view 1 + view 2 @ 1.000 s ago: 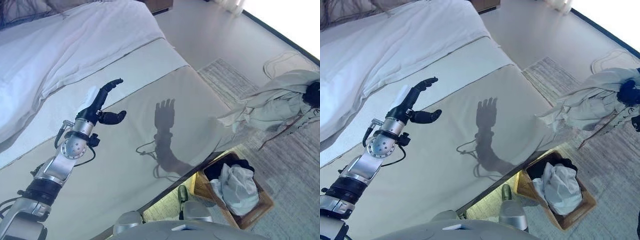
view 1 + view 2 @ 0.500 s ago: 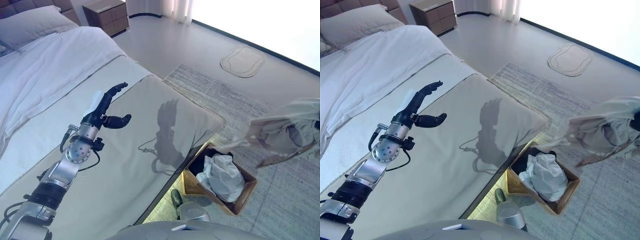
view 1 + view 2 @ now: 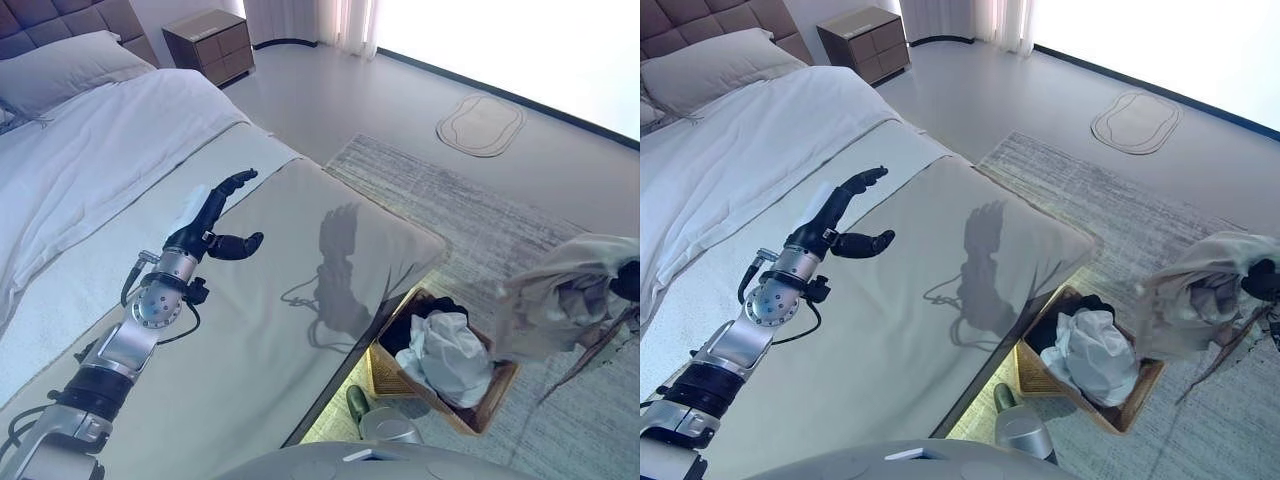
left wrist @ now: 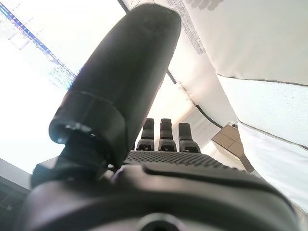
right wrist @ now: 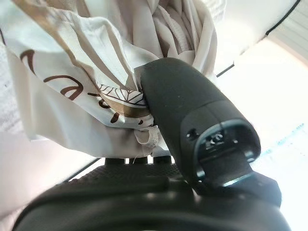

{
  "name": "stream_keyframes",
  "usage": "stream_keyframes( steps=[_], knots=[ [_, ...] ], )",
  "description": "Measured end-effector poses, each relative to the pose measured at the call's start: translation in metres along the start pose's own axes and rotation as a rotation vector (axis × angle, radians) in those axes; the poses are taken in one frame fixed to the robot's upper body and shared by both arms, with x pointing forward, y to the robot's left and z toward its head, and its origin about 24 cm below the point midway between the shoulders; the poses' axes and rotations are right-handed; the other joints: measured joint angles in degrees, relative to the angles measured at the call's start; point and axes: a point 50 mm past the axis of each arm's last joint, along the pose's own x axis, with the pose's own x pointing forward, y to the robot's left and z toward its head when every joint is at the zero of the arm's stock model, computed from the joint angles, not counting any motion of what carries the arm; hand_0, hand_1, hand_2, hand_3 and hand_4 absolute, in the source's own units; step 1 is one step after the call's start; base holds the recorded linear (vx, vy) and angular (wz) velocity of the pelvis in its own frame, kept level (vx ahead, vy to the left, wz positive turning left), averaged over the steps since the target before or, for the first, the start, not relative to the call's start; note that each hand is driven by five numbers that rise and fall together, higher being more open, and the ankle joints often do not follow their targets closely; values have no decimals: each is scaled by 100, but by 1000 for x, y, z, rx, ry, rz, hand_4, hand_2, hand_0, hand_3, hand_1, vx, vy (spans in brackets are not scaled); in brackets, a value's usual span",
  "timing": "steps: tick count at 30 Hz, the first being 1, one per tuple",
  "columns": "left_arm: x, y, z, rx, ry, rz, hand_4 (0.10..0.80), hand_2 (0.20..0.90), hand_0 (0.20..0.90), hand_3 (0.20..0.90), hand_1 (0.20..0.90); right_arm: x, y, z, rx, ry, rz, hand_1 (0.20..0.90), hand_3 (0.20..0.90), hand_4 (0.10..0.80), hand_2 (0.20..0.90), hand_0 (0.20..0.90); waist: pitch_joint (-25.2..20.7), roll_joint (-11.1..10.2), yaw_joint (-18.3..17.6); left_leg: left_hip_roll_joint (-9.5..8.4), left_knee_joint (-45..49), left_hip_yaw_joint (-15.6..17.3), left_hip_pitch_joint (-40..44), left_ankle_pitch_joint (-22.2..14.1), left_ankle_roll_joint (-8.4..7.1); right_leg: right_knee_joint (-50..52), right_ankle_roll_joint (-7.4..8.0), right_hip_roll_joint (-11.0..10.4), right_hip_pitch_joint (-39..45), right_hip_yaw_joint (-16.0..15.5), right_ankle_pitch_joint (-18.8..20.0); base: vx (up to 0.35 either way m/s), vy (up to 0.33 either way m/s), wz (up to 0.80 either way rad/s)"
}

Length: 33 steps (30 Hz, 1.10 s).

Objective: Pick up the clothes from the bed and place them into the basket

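Observation:
My right hand [image 3: 626, 282] is at the far right, shut on a bunched beige garment [image 3: 555, 300] with brown print, shown close in the right wrist view [image 5: 72, 82]. The garment hangs in the air just right of the wicker basket [image 3: 485, 400], which stands on the rug beside the bed and holds white clothing [image 3: 445, 350] and dark clothing [image 3: 432, 311]. My left hand [image 3: 212, 215] is open and empty, raised above the bed's grey-green cover [image 3: 280, 290]; its straight fingers [image 4: 161, 132] show in the left wrist view.
The bed [image 3: 100, 170] has a white duvet and a pillow [image 3: 60, 70] at the back left. A wooden nightstand [image 3: 208, 42] stands behind it. A striped rug [image 3: 480, 210] lies under the basket, and a small mat [image 3: 482, 124] lies on the floor beyond.
The camera has swung, so the whole scene shifted. My right hand has brought the beige garment lower and closer to the basket. My left hand keeps its open pose above the bed.

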Motion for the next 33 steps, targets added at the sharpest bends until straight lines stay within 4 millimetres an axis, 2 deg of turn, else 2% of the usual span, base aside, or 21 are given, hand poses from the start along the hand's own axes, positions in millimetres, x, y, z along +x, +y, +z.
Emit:
stream_keyframes(
  steps=[8,14,19,26,33],
  knots=[
    [0,-2,-1,-2,17,-7,800,900,900,900,900,1,35,-22,22,90,99,300,200,100,300,300,-3,0,65,6,0,10,2,1,-1,0,-4,1,2,-4,3,-1,-4,0],
    [0,-2,-1,-1,17,-9,800,900,900,900,900,-3,53,-42,-10,175,142,300,200,100,300,300,-5,5,135,10,-2,2,-4,1,-1,0,-3,-10,3,-20,3,0,0,0],
    [0,0,-3,12,30,-24,800,900,900,900,900,-4,62,-54,-12,237,156,300,200,100,300,300,-9,12,136,5,-8,-7,-11,1,-1,-1,-3,-38,3,-36,3,-7,-13,1],
    [-1,-10,-3,9,35,-75,800,900,900,900,900,-6,76,-58,-9,260,177,300,200,100,300,300,-24,37,131,-10,-8,-21,-31,1,-1,-1,-2,-72,-5,-70,2,1,-3,1],
    [-1,-11,-3,9,35,-106,800,900,900,900,900,-7,77,-61,-7,275,162,300,200,100,300,300,-108,199,144,-7,-7,-63,-108,5,-6,-1,-1,-76,-55,-132,3,0,-22,3]
  ],
)
